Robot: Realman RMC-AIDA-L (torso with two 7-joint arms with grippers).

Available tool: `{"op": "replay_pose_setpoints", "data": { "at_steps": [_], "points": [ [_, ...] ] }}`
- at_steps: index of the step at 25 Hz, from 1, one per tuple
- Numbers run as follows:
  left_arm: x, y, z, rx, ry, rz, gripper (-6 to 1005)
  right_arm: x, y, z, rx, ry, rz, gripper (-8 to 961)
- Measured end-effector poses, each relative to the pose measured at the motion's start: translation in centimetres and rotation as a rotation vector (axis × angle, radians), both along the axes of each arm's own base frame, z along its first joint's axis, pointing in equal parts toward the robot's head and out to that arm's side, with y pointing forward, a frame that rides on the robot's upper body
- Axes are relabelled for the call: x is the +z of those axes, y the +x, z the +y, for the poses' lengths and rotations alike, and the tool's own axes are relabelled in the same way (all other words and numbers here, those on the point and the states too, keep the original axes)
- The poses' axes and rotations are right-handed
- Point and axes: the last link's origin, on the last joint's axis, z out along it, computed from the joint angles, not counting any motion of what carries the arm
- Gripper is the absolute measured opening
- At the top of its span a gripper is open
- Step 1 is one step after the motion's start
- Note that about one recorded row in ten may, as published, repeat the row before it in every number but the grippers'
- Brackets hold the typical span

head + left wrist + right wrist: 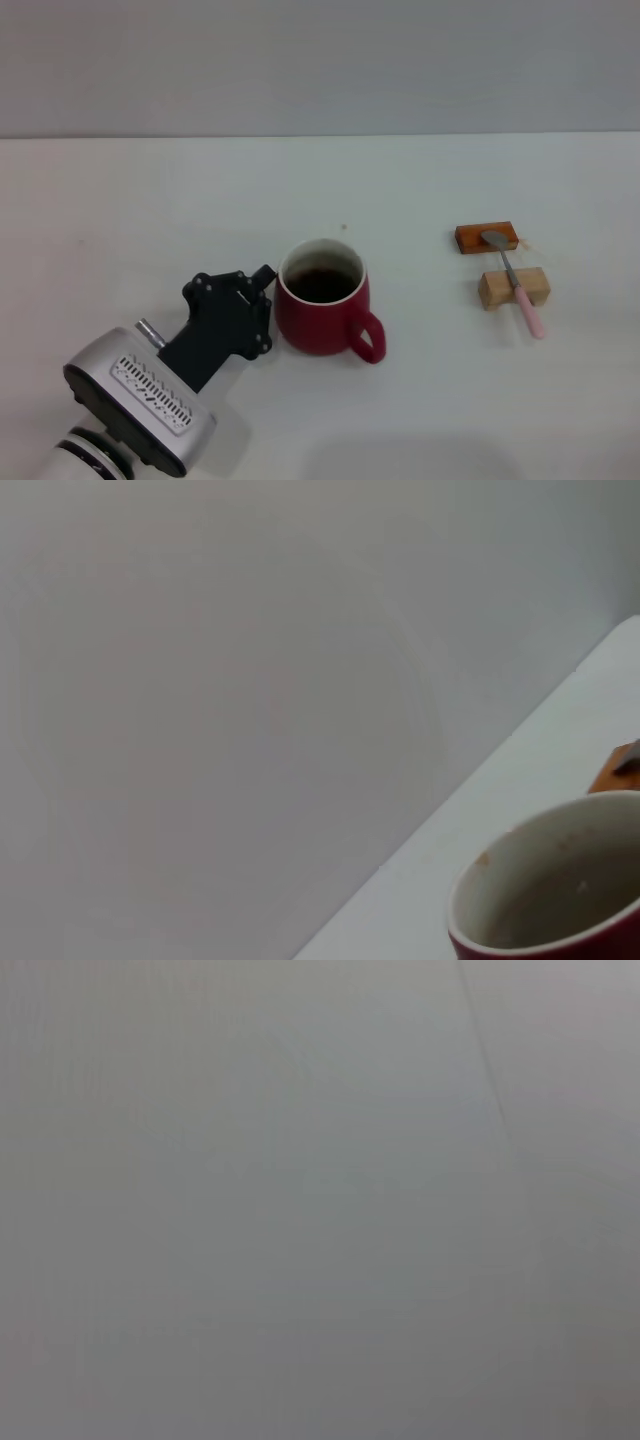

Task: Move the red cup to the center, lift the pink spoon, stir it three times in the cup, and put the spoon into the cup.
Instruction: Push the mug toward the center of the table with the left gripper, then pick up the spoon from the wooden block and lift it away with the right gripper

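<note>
One left gripper [262, 290], low beside red cup [322, 312]; jaws' state unclear.

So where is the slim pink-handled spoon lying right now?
In the head view, the slim pink-handled metal spoon lies on the table's right side, bridging the orange-brown flat block and tan wooden block, well right of the dark-red ceramic mug.

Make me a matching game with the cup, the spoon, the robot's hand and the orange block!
Things:
1. red cup
2. pink spoon
3. left gripper
4. orange block

Places:
A. under the spoon's grey bowl
B. lying across two blocks
C. at the cup's left side
D. near the middle of the table, handle pointing toward the robot's right

Pairs: 1-D, 2-B, 3-C, 4-A
</note>
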Motion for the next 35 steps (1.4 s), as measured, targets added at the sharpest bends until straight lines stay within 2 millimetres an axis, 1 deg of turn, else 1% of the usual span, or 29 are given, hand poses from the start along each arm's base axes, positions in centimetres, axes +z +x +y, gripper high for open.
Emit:
{"op": "replay_pose_setpoints", "data": {
  "at_steps": [8, 10, 11, 12, 13, 16, 17, 18, 19, 20, 21, 22, 23, 25, 26, 28, 30, 31, 32, 34, 35],
  "points": [
    [-0.2, 0.3, -0.1, -0.008, -0.008, -0.008, 79, -0.1, 0.0, 0.0, 0.0, -0.001, 0.003, 759],
    [0.0, 0.2, 0.1, 0.002, 0.004, -0.01, 81, -0.2, 0.0, 0.0, -0.001, -0.001, 0.003, 759],
    [0.7, -0.2, 0.5, 0.024, 0.04, -0.02, 81, -0.3, 0.0, -0.1, -0.003, -0.005, 0.005, 759],
    [0.7, -0.2, 0.5, 0.024, 0.04, -0.02, 82, -0.3, 0.0, -0.1, -0.003, -0.005, 0.005, 759],
    [1.3, -0.4, 1.0, 0.041, 0.071, -0.03, 83, -0.4, 0.0, -0.1, -0.005, -0.012, 0.005, 759],
    [4.4, -1.6, 2.8, 0.134, 0.224, -0.116, 85, -0.8, 0.0, -0.3, -0.004, -0.031, 0.003, 759],
    [5.9, -2.2, 3.4, 0.176, 0.285, -0.167, 86, -0.8, 0.0, -0.3, -0.004, -0.031, 0.003, 759],
    [8.7, -3.6, 4.6, 0.269, 0.399, -0.297, 87, -1.0, 0.0, -0.4, -0.002, -0.041, 0.001, 759],
    [8.7, -3.6, 4.6, 0.269, 0.399, -0.297, 88, -1.2, -0.1, -0.6, 0.001, -0.049, 0.0, 759],
    [10.3, -4.5, 5.1, 0.317, 0.457, -0.374, 89, -1.4, -0.1, -0.7, 0.002, -0.054, 0.001, 759],
    [12.7, -6.1, 5.6, 0.39, 0.545, -0.517, 89, -1.7, -0.1, -1.1, 0.008, -0.059, 0.011, 759],
    [12.7, -6.1, 5.6, 0.39, 0.545, -0.517, 90, -1.7, -0.1, -1.1, 0.008, -0.059, 0.011, 759],
    [13.6, -6.7, 5.7, 0.411, 0.572, -0.576, 91, -2.1, -0.2, -1.7, 0.014, -0.063, 0.023, 758],
    [15.0, -7.7, 5.8, 0.434, 0.618, -0.653, 93, -2.3, -0.3, -2.0, 0.013, -0.066, 0.025, 758],
    [15.5, -8.1, 5.9, 0.441, 0.638, -0.673, 94, -2.9, -0.6, -2.7, 0.001, -0.068, 0.008, 758],
    [16.3, -8.4, 6.1, 0.445, 0.664, -0.686, 95, -3.2, -0.8, -3.1, -0.008, -0.07, -0.006, 758],
    [16.7, -8.6, 6.3, 0.444, 0.672, -0.679, 97, -3.9, -1.4, -3.6, -0.021, -0.075, -0.026, 758],
    [17.0, -8.8, 6.3, 0.446, 0.682, -0.678, 98, -4.7, -1.9, -4.1, -0.026, -0.088, -0.025, 758],
    [17.0, -8.8, 6.3, 0.446, 0.682, -0.678, 98, -4.7, -1.9, -4.1, -0.026, -0.088, -0.025, 758],
    [17.4, -9.1, 6.3, 0.456, 0.698, -0.681, 100, -5.4, -2.2, -4.3, -0.03, -0.101, -0.01, 758],
    [17.6, -9.3, 6.3, 0.462, 0.705, -0.684, 137, -5.9, -2.4, -4.5, -0.031, -0.113, 0.001, 758]
  ]
}}
